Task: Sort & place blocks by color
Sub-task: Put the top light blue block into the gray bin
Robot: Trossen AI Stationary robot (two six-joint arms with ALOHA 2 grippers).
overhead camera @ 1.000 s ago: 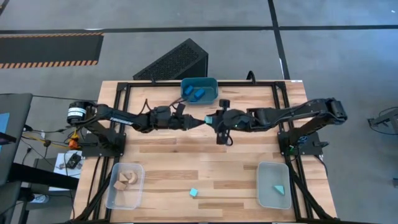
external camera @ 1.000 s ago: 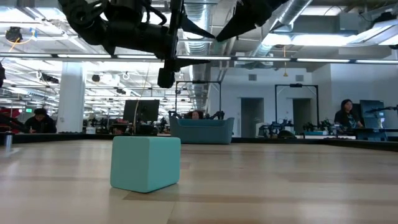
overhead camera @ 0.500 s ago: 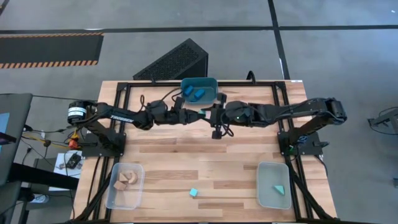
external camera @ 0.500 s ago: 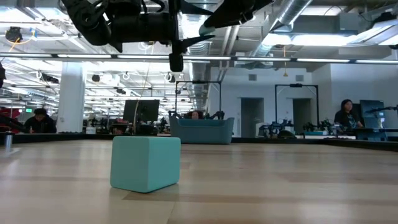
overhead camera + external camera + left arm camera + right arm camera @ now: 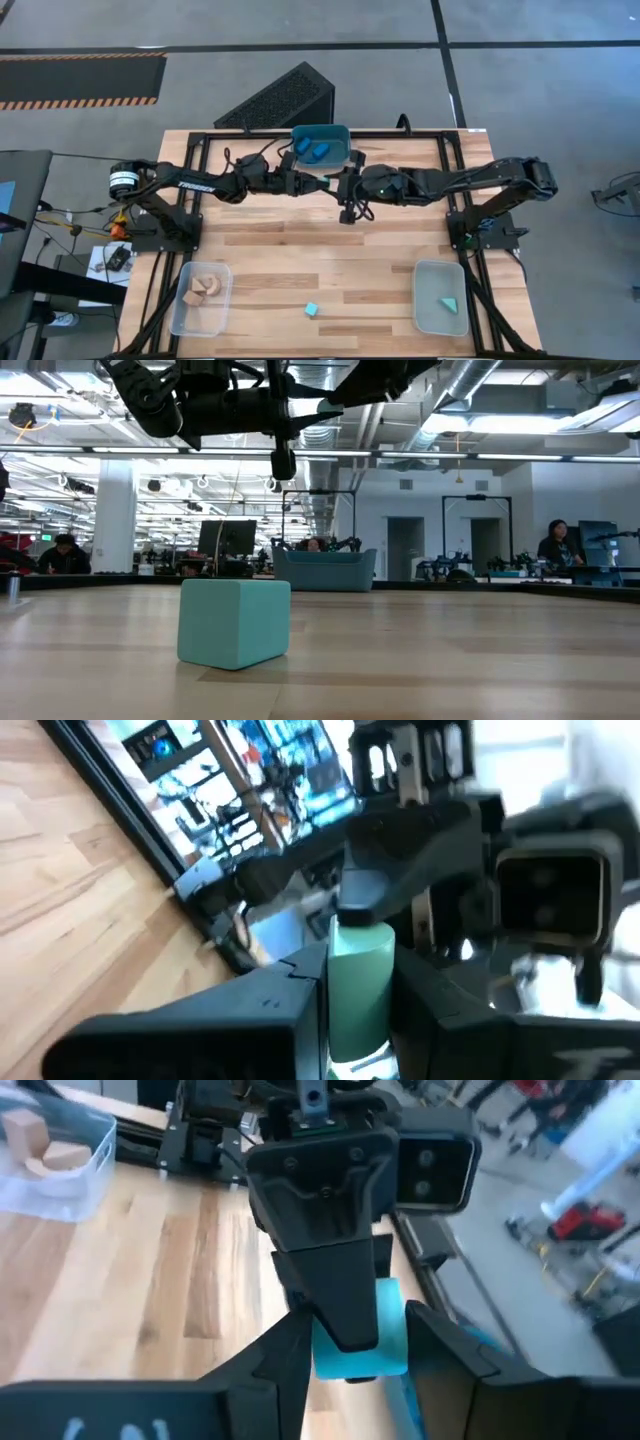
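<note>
Pale wooden worktop (image 5: 330, 250) on a black frame, grey floor around it, and across the boards a big open hall with ceiling lights. One person (image 5: 62, 550) sits at a desk far off on one side, another person (image 5: 553, 545) on the other side. On the floor behind the worktop sits a black slanted box (image 5: 285, 98) with a perforated face.

Both arms reach in over the back middle of the worktop and meet nose to nose, up in the air, just in front of the teal bin (image 5: 343, 132). The left end effector (image 5: 322, 186) is pinching a teal block (image 5: 360, 985) between its fingers. From the other side the right end effector (image 5: 360, 1345) has its fingers pressed against the same block, with one left finger lying across the block's face.

Nothing crowds the front: a lone teal cube (image 5: 312, 310) stands on the bare boards at the near edge, between the two clear bins and well apart from both.

Bins now. The teal bin holds blue blocks (image 5: 320, 151). The clear bin at front left (image 5: 176, 312) holds tan wooden blocks (image 5: 203, 288). The clear bin at front right (image 5: 420, 300) holds one teal wedge (image 5: 450, 303).
</note>
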